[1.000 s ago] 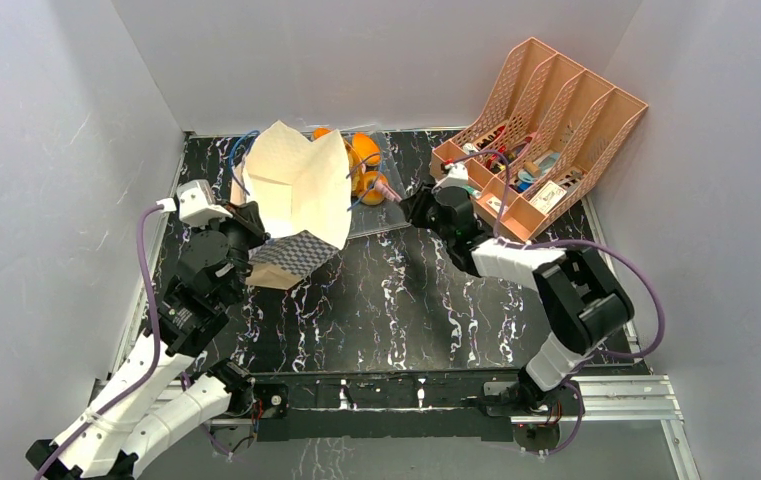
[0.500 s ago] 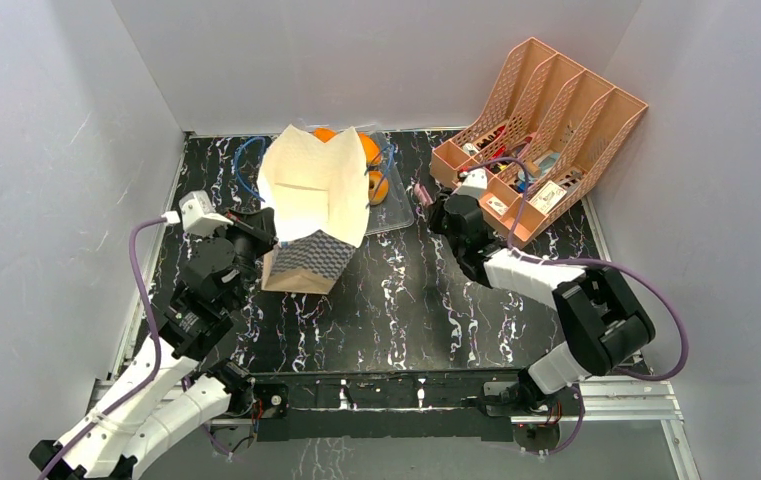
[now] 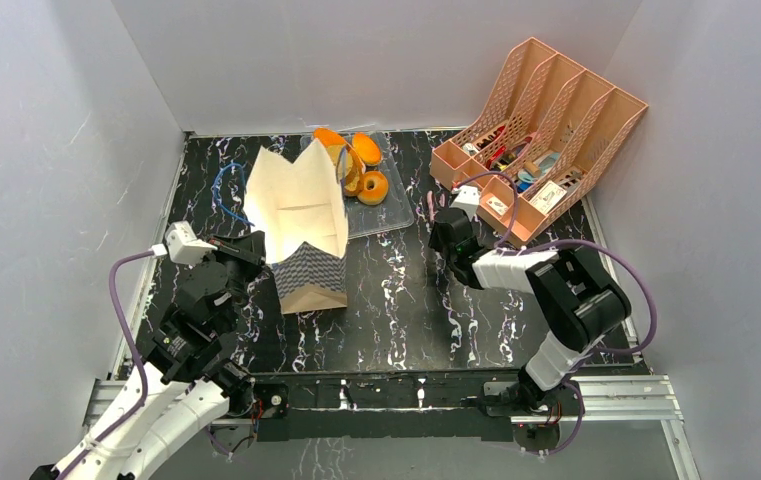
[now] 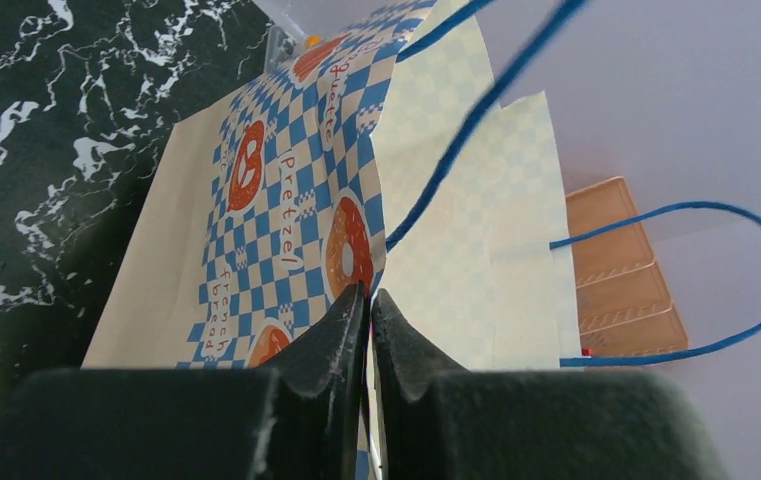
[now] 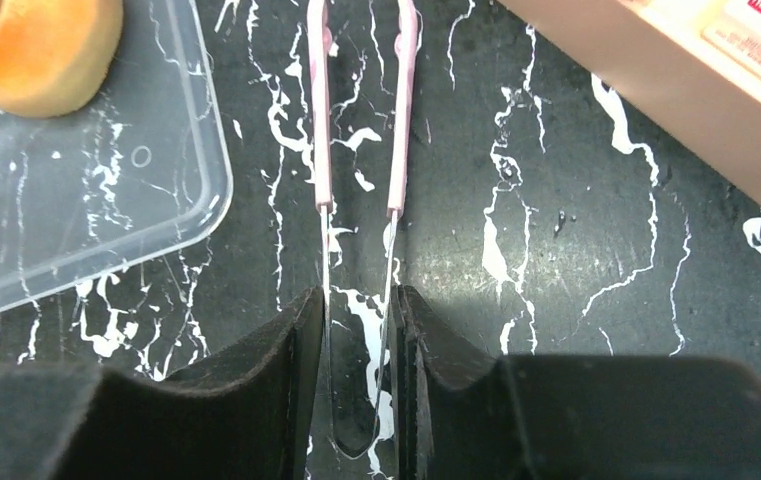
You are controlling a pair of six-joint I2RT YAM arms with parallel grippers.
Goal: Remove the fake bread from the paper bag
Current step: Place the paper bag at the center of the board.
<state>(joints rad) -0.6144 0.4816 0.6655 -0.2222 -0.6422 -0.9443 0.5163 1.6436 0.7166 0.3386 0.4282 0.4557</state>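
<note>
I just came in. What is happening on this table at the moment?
Two robot arms are working with toy bread and a paper bag. The left gripper pinches the bag's rim and holds it upright on the table. The right gripper holds pink tongs beside the clear tray. Several orange pastries lie in that tray, behind the bag.

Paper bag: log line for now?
left fingers pinch paper bag rim | right fingers hold pink tongs | fake bread in clear tray
</note>
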